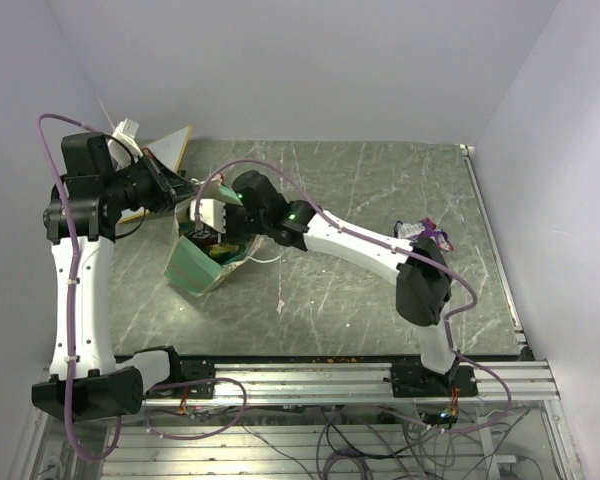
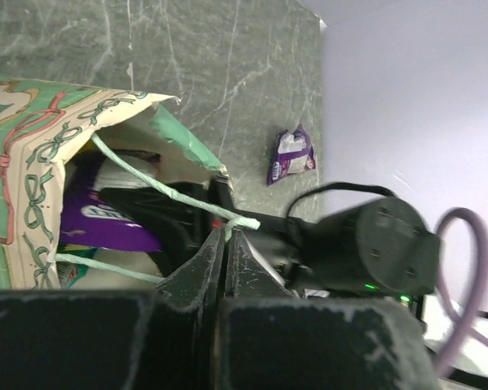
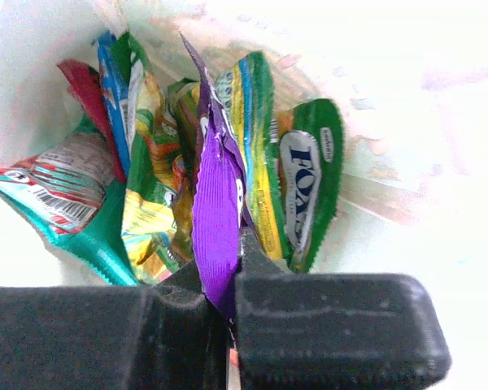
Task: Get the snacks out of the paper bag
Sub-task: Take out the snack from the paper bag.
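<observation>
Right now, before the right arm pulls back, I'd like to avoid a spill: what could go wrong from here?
1. The right gripper pinches the purple packet only at its crimped edge; it may slip on the pull.
2. The green packet sits right beside it and could be dragged along and drop.
3. The left gripper holds the paper bag by one thin handle; a snag might tear it or tip the bag.
</observation>
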